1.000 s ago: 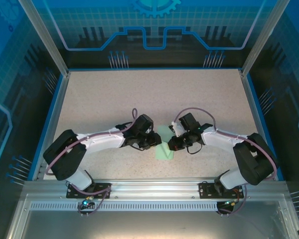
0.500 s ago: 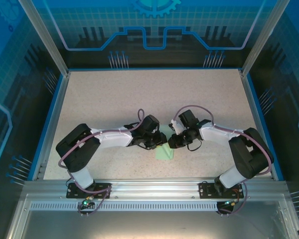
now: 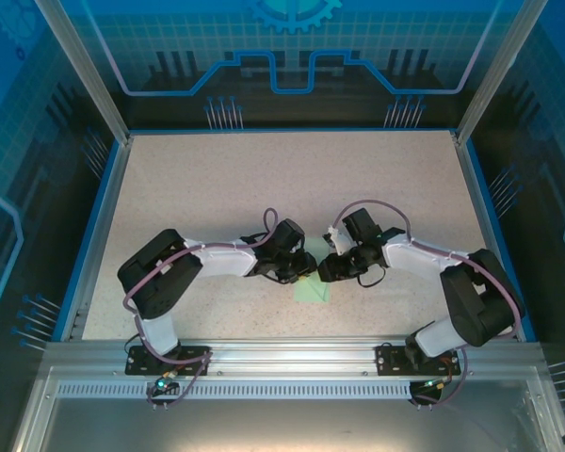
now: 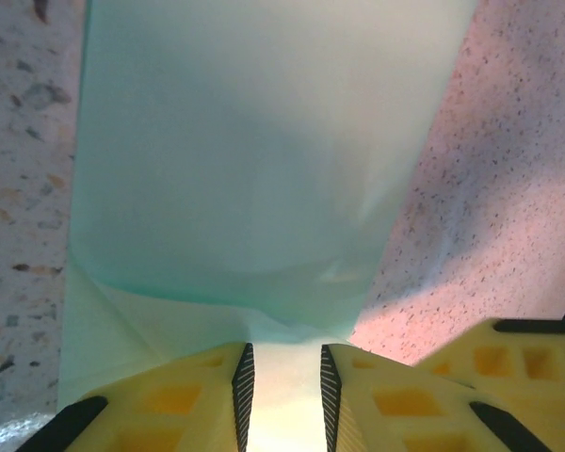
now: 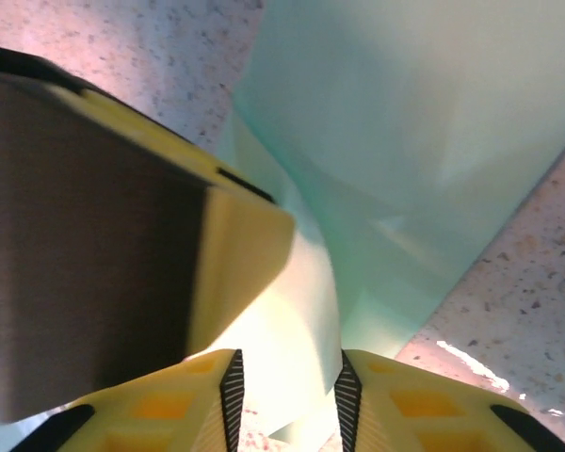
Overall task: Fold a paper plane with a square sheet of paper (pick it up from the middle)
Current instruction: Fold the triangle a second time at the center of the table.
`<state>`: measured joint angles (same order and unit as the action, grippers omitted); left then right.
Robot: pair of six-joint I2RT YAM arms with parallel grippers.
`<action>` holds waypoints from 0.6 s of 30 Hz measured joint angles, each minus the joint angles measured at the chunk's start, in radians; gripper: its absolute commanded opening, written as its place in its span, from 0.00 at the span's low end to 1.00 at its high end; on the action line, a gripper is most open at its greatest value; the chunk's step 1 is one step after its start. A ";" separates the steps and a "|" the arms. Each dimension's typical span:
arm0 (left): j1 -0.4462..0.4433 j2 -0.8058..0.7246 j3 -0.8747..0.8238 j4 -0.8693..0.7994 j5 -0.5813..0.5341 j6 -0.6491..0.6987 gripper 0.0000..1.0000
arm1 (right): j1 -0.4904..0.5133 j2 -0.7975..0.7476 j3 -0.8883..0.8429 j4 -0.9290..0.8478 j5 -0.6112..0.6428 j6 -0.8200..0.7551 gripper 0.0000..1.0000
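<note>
**Paper**: pale mint green, plain, partly folded into layers. You find it lying on the table, in the near half, midway between the two arm bases. From above, its near corner shows below the two wrists. In the left wrist view the paper is a broad flap running away from the camera, over a lighter layer at lower left. In the right wrist view the paper shows creased layers meeting along a slanting fold.

**Left jaws**: at the paper's left side, on the left arm, which bends in from the left. Your left wrist view shows the yellow ribbed pads a narrow way apart, with pale paper in the gap. You cannot tell whether the pads touch it.

**Right jaws**: at the paper's right side, on the right arm, facing the left jaws and close to them. The pads stand narrowly apart, with paper running through the gap. You cannot tell whether either pad presses on it.

**Left gripper, seen from the right**: yellow-edged, dark-faced, close at the left of your right wrist view, over the paper.

**Table**: speckled beige, blue-rimmed.
</note>
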<state>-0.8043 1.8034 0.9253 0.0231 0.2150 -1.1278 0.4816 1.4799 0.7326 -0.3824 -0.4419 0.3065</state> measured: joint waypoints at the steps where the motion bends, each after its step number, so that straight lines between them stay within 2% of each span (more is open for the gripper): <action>1: 0.000 0.000 0.000 0.001 -0.002 0.000 0.30 | 0.000 -0.007 -0.001 0.002 -0.008 0.001 0.36; 11: 0.000 0.000 0.004 0.007 -0.002 0.000 0.30 | 0.000 -0.020 -0.020 0.030 -0.037 0.028 0.20; 18: 0.000 0.000 0.004 0.006 -0.002 0.000 0.30 | 0.000 -0.002 -0.020 0.033 0.003 0.034 0.22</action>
<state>-0.8043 1.8038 0.9291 0.0288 0.2134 -1.1278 0.4816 1.4776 0.7124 -0.3496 -0.4389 0.3401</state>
